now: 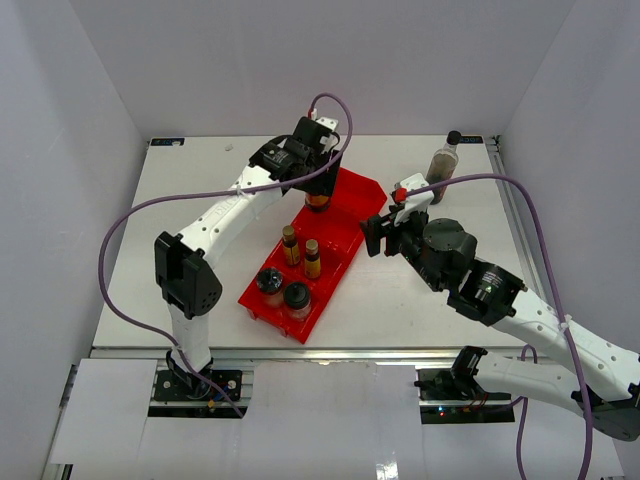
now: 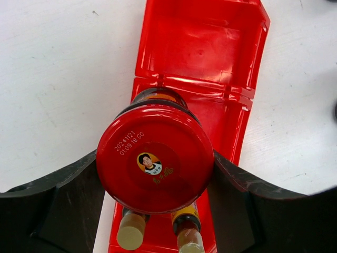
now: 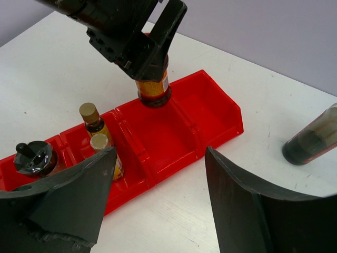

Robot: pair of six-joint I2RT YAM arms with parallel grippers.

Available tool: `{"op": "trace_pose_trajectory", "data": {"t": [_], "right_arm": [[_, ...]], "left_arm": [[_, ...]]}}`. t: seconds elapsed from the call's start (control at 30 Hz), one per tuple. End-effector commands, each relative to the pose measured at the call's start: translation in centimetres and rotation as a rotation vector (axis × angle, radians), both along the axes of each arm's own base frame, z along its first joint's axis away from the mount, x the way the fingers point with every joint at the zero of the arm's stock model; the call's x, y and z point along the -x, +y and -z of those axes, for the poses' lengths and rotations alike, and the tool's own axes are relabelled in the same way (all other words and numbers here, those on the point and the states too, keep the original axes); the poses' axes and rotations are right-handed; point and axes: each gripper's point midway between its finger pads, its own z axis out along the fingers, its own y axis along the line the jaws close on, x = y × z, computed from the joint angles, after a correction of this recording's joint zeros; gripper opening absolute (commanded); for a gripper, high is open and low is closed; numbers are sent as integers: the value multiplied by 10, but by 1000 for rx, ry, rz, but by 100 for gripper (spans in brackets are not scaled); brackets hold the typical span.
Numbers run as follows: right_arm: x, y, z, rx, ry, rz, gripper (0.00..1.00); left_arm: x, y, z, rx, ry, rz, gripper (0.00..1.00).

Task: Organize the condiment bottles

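My left gripper (image 1: 316,170) (image 2: 155,158) is shut on a red-lidded jar (image 2: 158,132) (image 3: 152,87), holding it upright above a middle compartment of the long red bin (image 1: 345,215). Two slim yellow-labelled bottles (image 1: 301,250) (image 3: 97,132) stand in the neighbouring compartment. Two black-lidded jars (image 1: 283,290) fill the near end. A tall dark-liquid bottle (image 1: 443,160) (image 3: 310,142) stands on the table at the back right. A red part (image 1: 400,195) shows on my right wrist. My right gripper (image 1: 372,238) (image 3: 159,150) hangs open and empty beside the bin's right edge.
The bin (image 3: 216,113) lies diagonally across the middle of the white table (image 1: 200,190), and its far end compartment (image 2: 202,47) holds nothing. The left arm's purple cable (image 1: 130,215) loops over the left side. A metal rail (image 1: 510,200) runs along the right edge.
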Motion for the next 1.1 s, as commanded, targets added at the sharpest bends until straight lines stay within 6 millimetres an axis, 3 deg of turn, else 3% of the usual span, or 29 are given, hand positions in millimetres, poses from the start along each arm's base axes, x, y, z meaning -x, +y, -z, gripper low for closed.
{"op": "trace_pose_trajectory", "data": {"t": [0.0,0.47,0.57,0.77,1.07], "right_arm": [[1,-6,-9,-37,-16,18,75],[0,-9,-5,-29,-17,35,75],[0,-10,-2,-23,-17,39,75],[-1,-12,1,-18,-16,52,75],[-2,-15,7,-16,-6,69,75]], "left_arm": [[3,-4,-55,118,-138,0,0],[-10,-14,1,88,-109,13,0],[-13,-16,10,81,-99,9,4],[-16,-16,27,52,-68,-5,40],[-17,-11,40,24,-51,-32,71]]}}
